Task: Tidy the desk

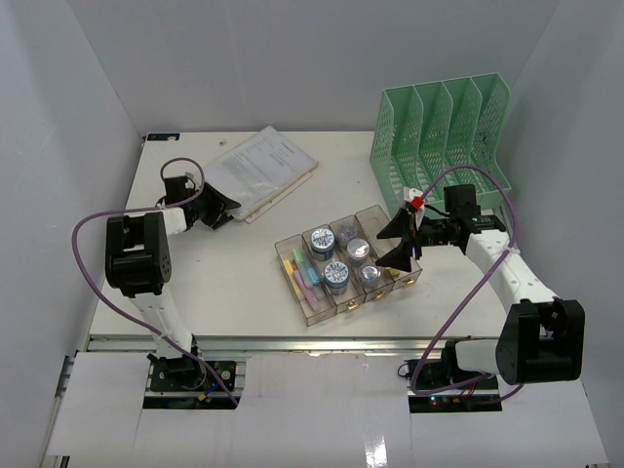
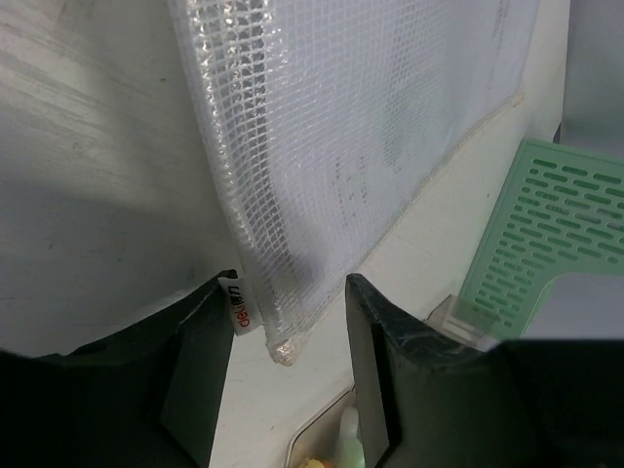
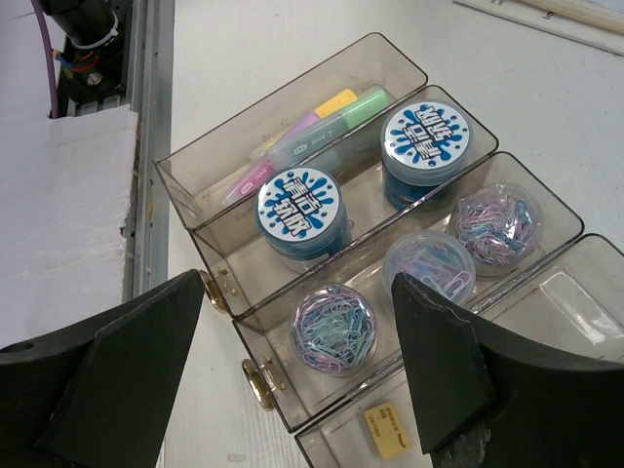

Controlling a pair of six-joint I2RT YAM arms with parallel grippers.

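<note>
At left gripper, only wrist view shows pouch corner

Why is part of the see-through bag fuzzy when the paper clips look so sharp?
Left wrist view: the mesh pouch is very near the lens, so its far part blurs. Right wrist view: the paper clip tubs are in focus and evenly lit.

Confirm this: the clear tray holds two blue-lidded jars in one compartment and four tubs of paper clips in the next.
Not four: the right wrist view shows three tubs of paper clips next to the two blue-lidded jars.
</note>
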